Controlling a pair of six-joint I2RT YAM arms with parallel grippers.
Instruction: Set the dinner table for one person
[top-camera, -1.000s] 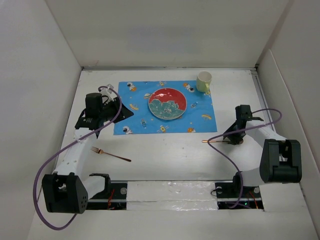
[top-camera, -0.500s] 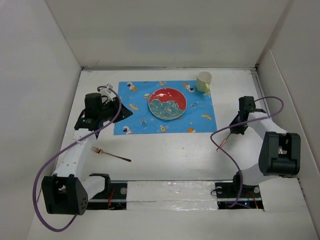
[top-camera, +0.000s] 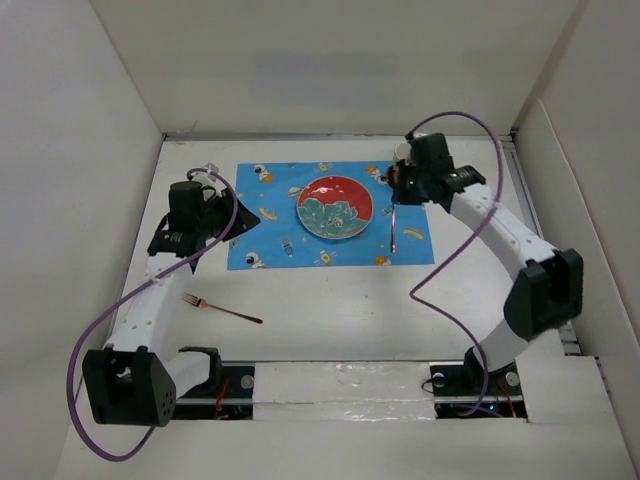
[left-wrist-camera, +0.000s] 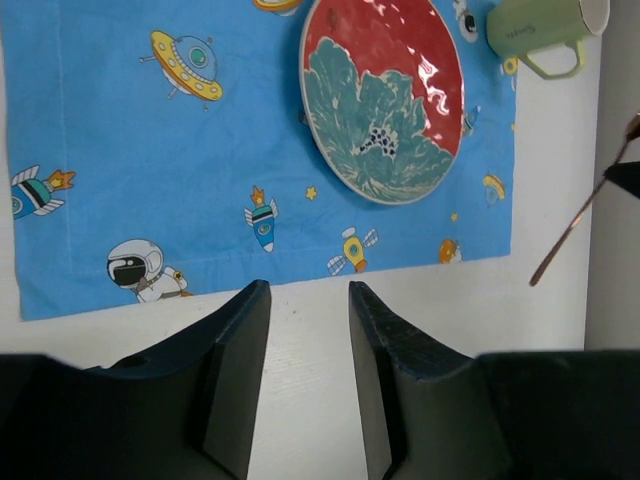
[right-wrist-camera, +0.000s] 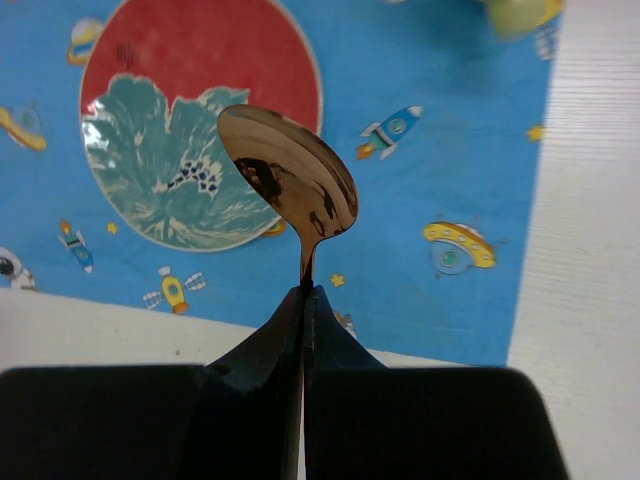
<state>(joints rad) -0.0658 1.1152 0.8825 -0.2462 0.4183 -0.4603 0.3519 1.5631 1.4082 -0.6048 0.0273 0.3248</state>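
Observation:
On the white dinner table (top-camera: 330, 310) lies a blue space-print mat (top-camera: 270, 225). A red and teal plate (top-camera: 335, 207) sits on it, and a pale green mug (top-camera: 407, 160) stands at its far right corner. My right gripper (top-camera: 400, 190) is shut on a copper spoon (top-camera: 394, 228) and holds it above the mat's right part, between plate and mug. In the right wrist view the spoon's bowl (right-wrist-camera: 290, 175) points away from the jaws (right-wrist-camera: 303, 295). My left gripper (left-wrist-camera: 305, 300) is open and empty over the mat's left part. A copper fork (top-camera: 222, 309) lies on the table near the left arm.
White wall panels (top-camera: 90, 200) close in the table on the left, far and right sides. The arm bases and a foil-covered rail (top-camera: 340, 385) run along the near edge. A purple cable (top-camera: 450, 270) loops from each arm.
My right arm has swung from the table's right side to over the mat's right part, carrying the spoon. The left arm has barely moved.

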